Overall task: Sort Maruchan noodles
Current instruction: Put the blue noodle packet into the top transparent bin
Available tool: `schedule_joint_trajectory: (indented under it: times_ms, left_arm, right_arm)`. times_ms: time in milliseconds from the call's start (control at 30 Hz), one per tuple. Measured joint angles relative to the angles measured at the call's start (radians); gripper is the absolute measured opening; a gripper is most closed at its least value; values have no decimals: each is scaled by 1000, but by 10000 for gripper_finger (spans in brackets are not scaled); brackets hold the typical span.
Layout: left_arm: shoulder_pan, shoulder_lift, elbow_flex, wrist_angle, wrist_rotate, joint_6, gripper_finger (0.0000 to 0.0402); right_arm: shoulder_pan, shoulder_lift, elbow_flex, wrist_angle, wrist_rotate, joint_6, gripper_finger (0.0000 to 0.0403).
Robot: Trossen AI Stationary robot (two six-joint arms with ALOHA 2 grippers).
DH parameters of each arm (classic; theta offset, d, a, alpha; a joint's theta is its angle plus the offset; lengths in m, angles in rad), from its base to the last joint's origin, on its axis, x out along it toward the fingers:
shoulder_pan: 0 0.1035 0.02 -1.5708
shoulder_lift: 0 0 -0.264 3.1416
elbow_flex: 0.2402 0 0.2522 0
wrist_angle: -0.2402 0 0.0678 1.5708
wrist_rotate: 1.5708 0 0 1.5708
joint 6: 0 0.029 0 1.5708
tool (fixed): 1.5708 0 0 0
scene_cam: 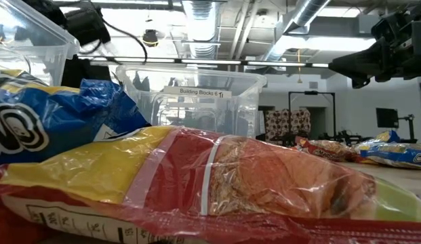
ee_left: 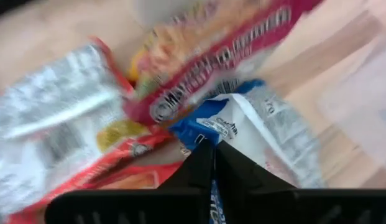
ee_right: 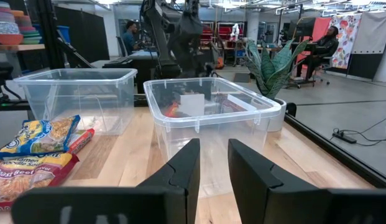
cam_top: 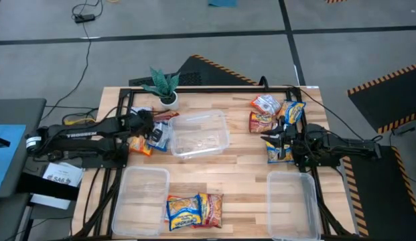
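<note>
Several Maruchan noodle packets lie in a pile [cam_top: 149, 137] at the table's left, beside a clear tub [cam_top: 197, 134] in the middle. My left gripper [cam_top: 153, 131] is down in that pile, shut on a blue-and-white packet [ee_left: 248, 121] that lies among red-and-yellow ones [ee_left: 199, 56]. More packets lie at the far right [cam_top: 271, 114] and at the near edge [cam_top: 194, 211]. My right gripper [ee_right: 212, 165] hangs open and level at the table's right, facing the middle tub [ee_right: 211, 109], with nothing between its fingers. My left gripper pinches the blue-and-white packet at its blue edge [ee_left: 205, 127] between its two fingers [ee_left: 199, 165]. The fingers slant down at it from the table's left side. A strip of blue film shows between them. The rest of the packet lies on the neighbouring packets and the table.
Two more clear tubs stand at the near left [cam_top: 141, 191] and near right [cam_top: 295, 204]. A small potted plant [cam_top: 164, 87] stands at the far edge behind the pile. Bare wood lies between the middle tub and the right-hand packets.
</note>
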Motion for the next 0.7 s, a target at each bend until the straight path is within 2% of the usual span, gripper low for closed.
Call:
schedule_joint_trajectory:
  times_ms: [133,400,700]
  left_arm:
    - [0,-113,50,-64,-28,5,0]
    - [-1,-292,143,-127,-19,27,0]
    - [-37,-351,242,-72,-12,72,0]
  right_arm:
    - [0,0,0,0,0,0,107]
    - [0,0,0,0,0,0,107]
    - [0,0,0,0,0,0,107]
